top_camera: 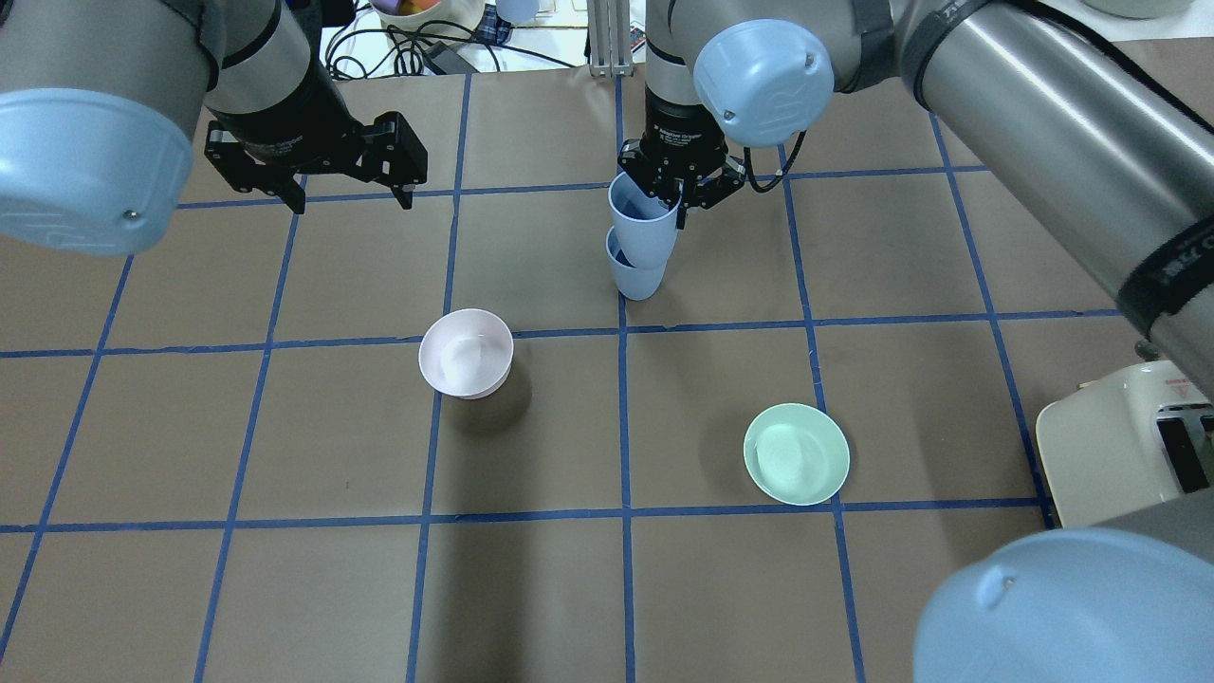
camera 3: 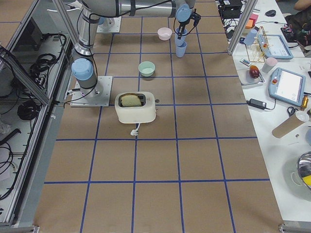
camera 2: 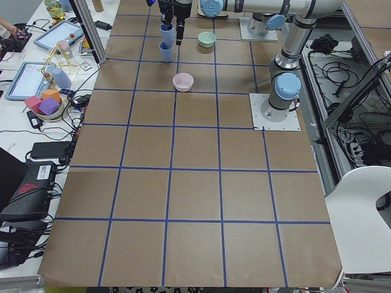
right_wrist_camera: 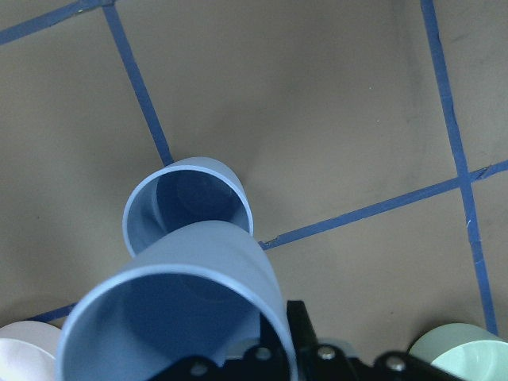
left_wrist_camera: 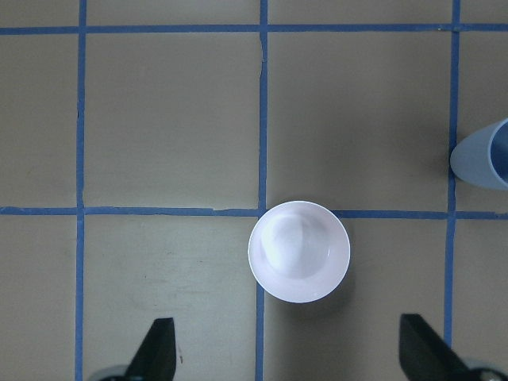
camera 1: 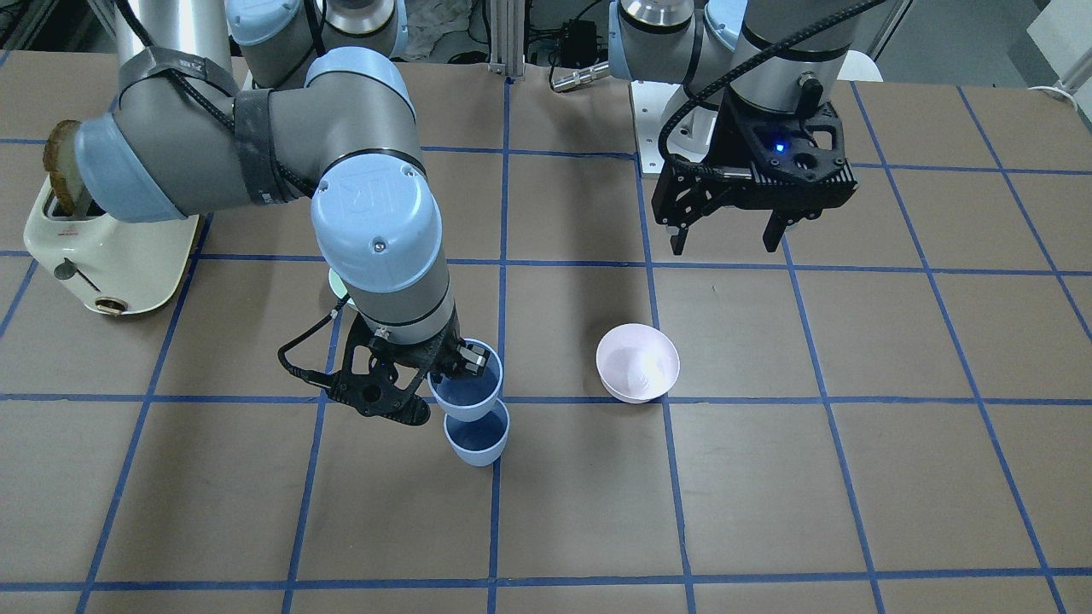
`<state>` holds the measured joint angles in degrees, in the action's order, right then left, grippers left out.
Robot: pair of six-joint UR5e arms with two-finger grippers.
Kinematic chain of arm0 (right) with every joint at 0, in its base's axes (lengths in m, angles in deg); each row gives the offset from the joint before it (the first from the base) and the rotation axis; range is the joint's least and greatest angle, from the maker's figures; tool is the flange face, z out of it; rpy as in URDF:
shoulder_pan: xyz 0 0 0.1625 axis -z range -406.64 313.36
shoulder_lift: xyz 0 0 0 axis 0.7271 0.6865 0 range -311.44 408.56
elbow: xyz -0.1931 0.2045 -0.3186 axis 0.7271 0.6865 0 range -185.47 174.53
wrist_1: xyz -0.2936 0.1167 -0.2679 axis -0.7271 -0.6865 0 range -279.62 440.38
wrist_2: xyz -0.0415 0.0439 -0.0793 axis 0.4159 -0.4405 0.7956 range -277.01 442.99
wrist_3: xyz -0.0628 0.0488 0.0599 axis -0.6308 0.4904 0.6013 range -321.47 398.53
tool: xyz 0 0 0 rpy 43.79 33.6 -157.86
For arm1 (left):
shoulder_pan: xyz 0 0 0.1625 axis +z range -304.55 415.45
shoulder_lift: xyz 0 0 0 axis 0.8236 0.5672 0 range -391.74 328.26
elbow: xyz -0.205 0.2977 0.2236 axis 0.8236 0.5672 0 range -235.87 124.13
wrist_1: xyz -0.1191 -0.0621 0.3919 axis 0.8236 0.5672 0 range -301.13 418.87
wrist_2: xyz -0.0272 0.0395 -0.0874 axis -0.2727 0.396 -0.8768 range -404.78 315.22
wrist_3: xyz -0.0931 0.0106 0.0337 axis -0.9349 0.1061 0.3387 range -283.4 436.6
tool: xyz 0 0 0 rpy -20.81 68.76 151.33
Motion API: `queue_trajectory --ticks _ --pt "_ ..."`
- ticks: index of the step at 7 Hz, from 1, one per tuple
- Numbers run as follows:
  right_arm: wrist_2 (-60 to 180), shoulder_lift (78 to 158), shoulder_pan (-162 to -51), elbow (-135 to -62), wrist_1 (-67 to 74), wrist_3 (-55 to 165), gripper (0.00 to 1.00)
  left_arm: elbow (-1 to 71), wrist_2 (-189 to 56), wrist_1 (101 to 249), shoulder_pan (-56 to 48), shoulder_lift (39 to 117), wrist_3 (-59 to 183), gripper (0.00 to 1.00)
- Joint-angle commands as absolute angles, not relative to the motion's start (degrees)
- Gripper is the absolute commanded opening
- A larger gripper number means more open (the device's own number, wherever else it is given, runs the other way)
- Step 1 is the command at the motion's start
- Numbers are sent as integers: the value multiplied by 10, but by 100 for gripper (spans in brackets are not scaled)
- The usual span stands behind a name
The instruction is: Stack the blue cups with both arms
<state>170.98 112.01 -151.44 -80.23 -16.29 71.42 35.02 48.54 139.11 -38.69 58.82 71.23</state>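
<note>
My right gripper [top_camera: 678, 204] is shut on the rim of one blue cup [top_camera: 643, 232] and holds it upright, directly over the second blue cup [top_camera: 634, 277], which stands on the table. The held cup [camera 1: 465, 388] has its base at the mouth of the standing cup [camera 1: 476, 439]; I cannot tell whether they touch. The right wrist view shows the held cup [right_wrist_camera: 175, 317] above the standing one [right_wrist_camera: 186, 202]. My left gripper [top_camera: 353, 201] is open and empty, hovering above the table away from the cups; it also shows in the front view [camera 1: 725, 246].
A pale pink bowl [top_camera: 466, 353] stands between the grippers, below my left gripper [left_wrist_camera: 287, 357] in its wrist view. A mint-green bowl [top_camera: 796, 453] stands nearer the robot. A cream toaster [camera 1: 111, 256] with a bread slice stands on my right side.
</note>
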Motion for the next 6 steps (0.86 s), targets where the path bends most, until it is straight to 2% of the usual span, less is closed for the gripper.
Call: queue_trajectory --ticks 1,2,3,4,6 --pt "1694 1110 -1514 -802 -175 713 0 351 486 1391 -387 585 712 100" --pt "1694 1109 -1515 -803 -179 713 0 350 486 1391 -387 587 712 100" --pt "1695 1108 -1514 -803 -182 711 15 350 486 1391 -387 586 712 100" --pt "1695 1099 -1514 -807 -229 702 99 350 486 1391 -387 586 711 100" --pt "1699 1101 -1513 -807 -238 701 100 350 486 1391 -386 583 712 100"
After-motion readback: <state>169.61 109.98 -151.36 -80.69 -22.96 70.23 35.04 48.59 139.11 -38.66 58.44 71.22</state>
